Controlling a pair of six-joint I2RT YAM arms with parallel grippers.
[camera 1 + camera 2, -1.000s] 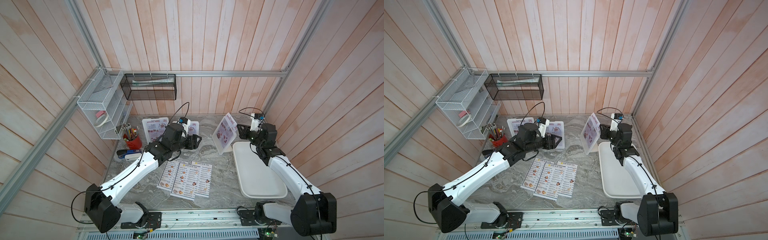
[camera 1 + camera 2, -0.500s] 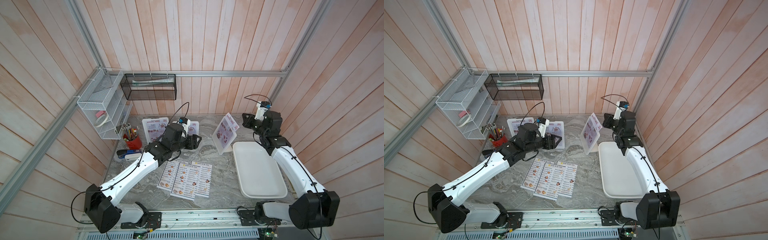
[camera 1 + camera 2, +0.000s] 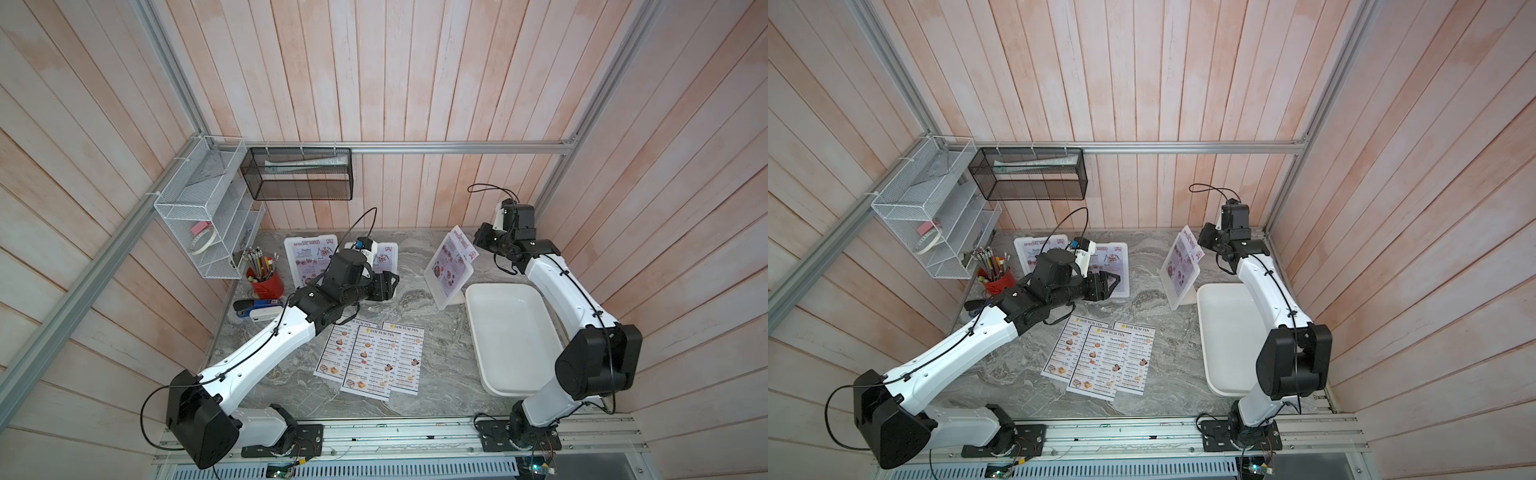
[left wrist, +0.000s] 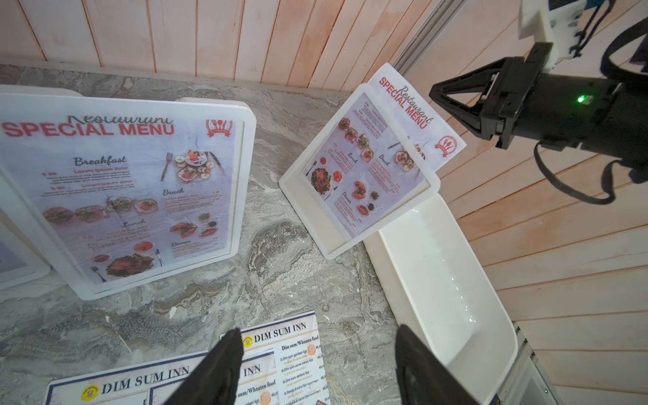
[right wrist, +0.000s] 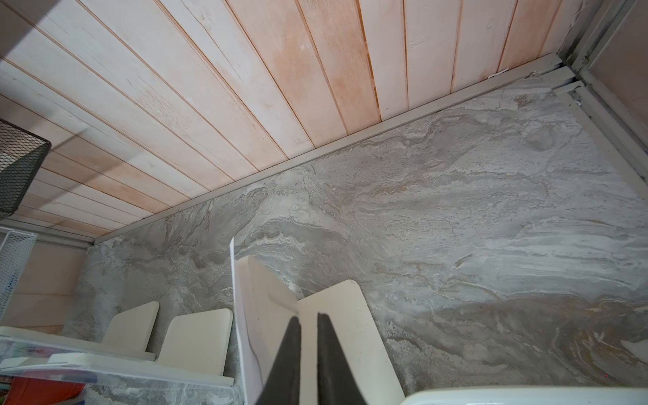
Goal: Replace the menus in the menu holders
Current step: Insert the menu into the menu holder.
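Three white "DIM SUM INN" menus [image 3: 374,357] lie fanned on the marble table in both top views. Three white menu holders stand along the back, each with a lilac "SPECIAL MENU" sheet: the left one [image 3: 309,257], the middle one [image 4: 245,175] and the right one [image 3: 449,270]. The right holder's menu [image 4: 403,105] sticks out past its top edge. My right gripper [image 3: 478,240] hangs shut just off that sheet's top corner, nothing between its fingers [image 5: 291,336]. My left gripper [image 4: 315,336] hovers open and empty over the table beside the middle holder.
A large shallow white tray [image 3: 511,336] lies at the right, touching the right holder's foot. A red pencil cup [image 3: 266,282] and a blue stapler [image 3: 257,309] sit at the left. A white wire shelf [image 3: 203,224] and a black mesh basket [image 3: 299,174] hang on the walls.
My right arm has drawn back toward the rear wall, away from the right holder, its jaws closing slightly. The left arm has stayed still.
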